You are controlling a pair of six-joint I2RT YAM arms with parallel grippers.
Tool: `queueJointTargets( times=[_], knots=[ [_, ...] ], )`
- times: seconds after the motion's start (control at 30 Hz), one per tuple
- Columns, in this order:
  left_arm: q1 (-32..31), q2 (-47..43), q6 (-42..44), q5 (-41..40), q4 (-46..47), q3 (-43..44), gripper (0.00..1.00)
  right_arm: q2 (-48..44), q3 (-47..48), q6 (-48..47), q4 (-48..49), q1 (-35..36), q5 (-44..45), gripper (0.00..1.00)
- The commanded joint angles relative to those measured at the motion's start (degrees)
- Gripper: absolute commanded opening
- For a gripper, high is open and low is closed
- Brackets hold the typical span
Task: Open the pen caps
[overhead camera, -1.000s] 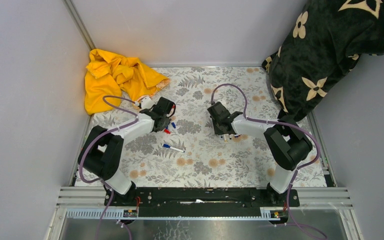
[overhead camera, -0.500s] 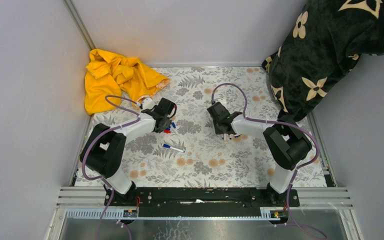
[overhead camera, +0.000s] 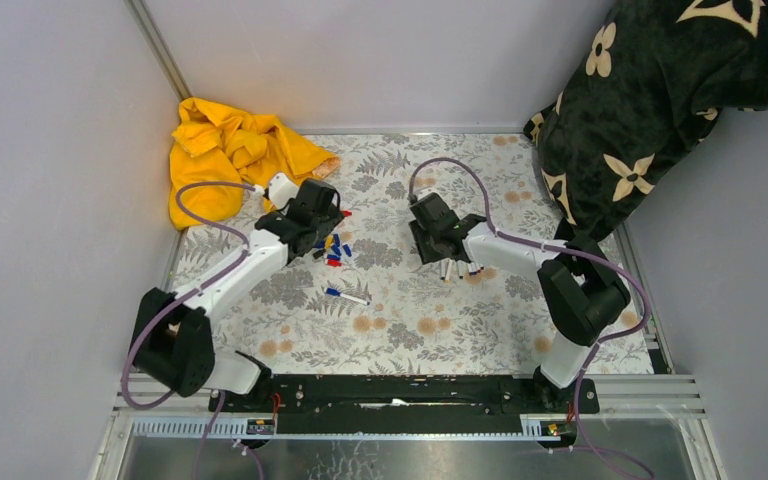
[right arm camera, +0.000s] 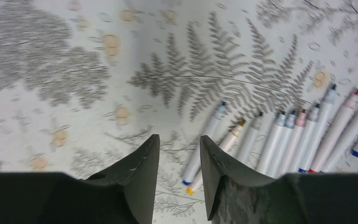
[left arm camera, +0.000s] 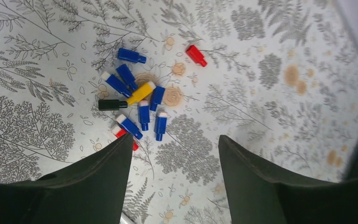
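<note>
Top view: I see a lone pen [overhead camera: 346,296], blue-ended, on the floral table [overhead camera: 430,330].
Left wrist: my left tool [left arm camera: 175,140] wide, empty; pen caps [left arm camera: 137,105], mostly blue, heaped just ahead; a red cap [left arm camera: 196,55] lies apart.
Right wrist: right tool [right arm camera: 179,139] narrowly parted, empty; pens [right arm camera: 284,140] in a row beside it, tips seemingly bare.

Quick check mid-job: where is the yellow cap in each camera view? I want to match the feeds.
Top external: the yellow cap sits in the cap pile, left of centre.
Left wrist: yellow cap left of centre in the upper half, among the blue caps.
Right wrist: not in it; only pens show.
Shared landmark: the lone red cap, lying apart from the pile, also visible in the top view.
</note>
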Motion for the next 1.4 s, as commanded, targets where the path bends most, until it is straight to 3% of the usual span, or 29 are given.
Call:
queueJointTargets(
  times=[0.0, 0.5, 1.17, 1.37],
  knots=[
    [-0.21, -6.24, 1.86, -1.16, -2.73, 0.98, 0.75, -2.53, 4.36, -4.89, -1.53, 3.91, -8.21, 0.46],
    [-0.21, -20.41, 0.29, -1.81, -8.63, 1.62, 0.83, 8.51, 15.55, -8.61, -3.36, 19.84, -12.25, 0.53],
    [0.04, -23.26, -0.84, -2.56, -9.09, 1.18, 0.84, 18.89, 23.77, -11.79, -5.88, 23.00, -9.89, 0.51],
    [0.39, -23.43, -1.18, -3.16, -8.81, 0.89, 0.85, 19.85, 23.09, -11.79, -6.35, 22.95, -9.82, 0.41]
  ],
)
